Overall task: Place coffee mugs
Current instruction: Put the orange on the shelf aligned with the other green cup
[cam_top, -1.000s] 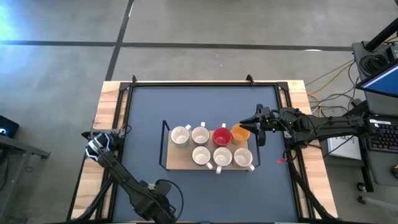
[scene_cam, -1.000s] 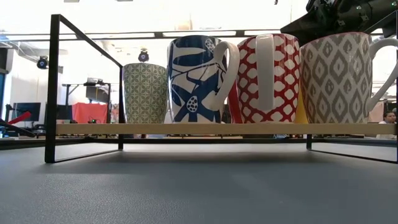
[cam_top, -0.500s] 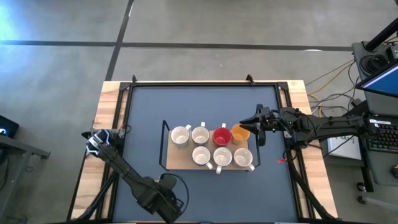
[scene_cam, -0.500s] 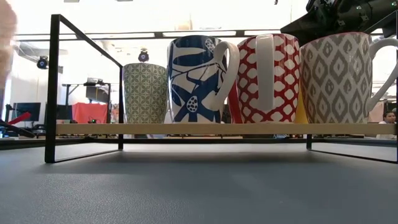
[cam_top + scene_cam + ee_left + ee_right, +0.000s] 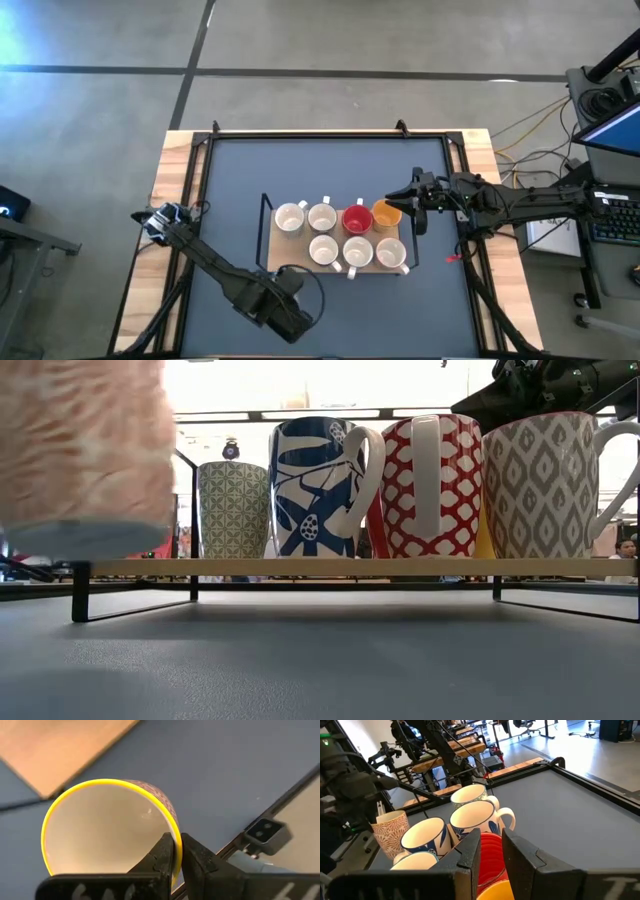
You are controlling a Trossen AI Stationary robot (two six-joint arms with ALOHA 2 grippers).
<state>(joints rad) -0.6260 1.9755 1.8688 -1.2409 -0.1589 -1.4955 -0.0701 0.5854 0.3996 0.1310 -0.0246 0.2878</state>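
My left gripper (image 5: 173,851) is shut on a cream mug with an orange pattern (image 5: 85,450) and a yellow rim (image 5: 107,784), near the table's near edge, left of the rack. It also shows in the right wrist view (image 5: 391,836). In the high view the left gripper (image 5: 290,318) hides the mug. Seven mugs stand on their bases on the wooden rack (image 5: 285,262), among them the red one (image 5: 357,219) and the orange one (image 5: 387,213). My right gripper (image 5: 492,857) is open over the orange mug's rim (image 5: 495,892); whether it touches the mug I cannot tell. My left gripper pinches the mug's rim wall (image 5: 175,827), one finger inside the mug and one outside. The mug hangs upright, lifted clear of the table; in the low view its base (image 5: 90,538) is above the rack's shelf level.
The rack has a black metal frame (image 5: 88,500) around a wooden shelf (image 5: 300,567). A blue-patterned mug (image 5: 315,485), a red-patterned one (image 5: 430,485) and a grey-patterned one (image 5: 545,485) stand in its near row. The table's raised edge (image 5: 262,832) is close to the left gripper.
My left arm has swung along the near edge toward the table's right and the rack, carrying the patterned mug, which has come into the low view from the left, lifted clear.
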